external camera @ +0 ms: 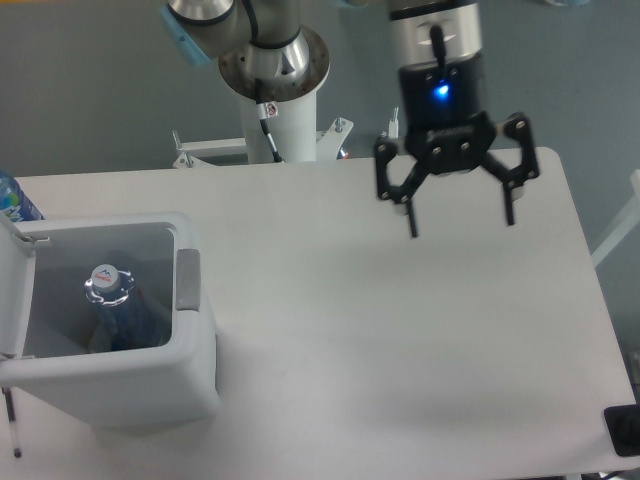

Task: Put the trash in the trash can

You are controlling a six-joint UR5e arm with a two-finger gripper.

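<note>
Bottle upright inside trash can; pincer spread apart, empty, above white table.

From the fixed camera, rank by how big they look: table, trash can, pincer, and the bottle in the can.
1. table
2. trash can
3. pincer, open and empty; it sits nearer the camera, so it may look larger than it is
4. bottle, only partly visible inside the can
</note>
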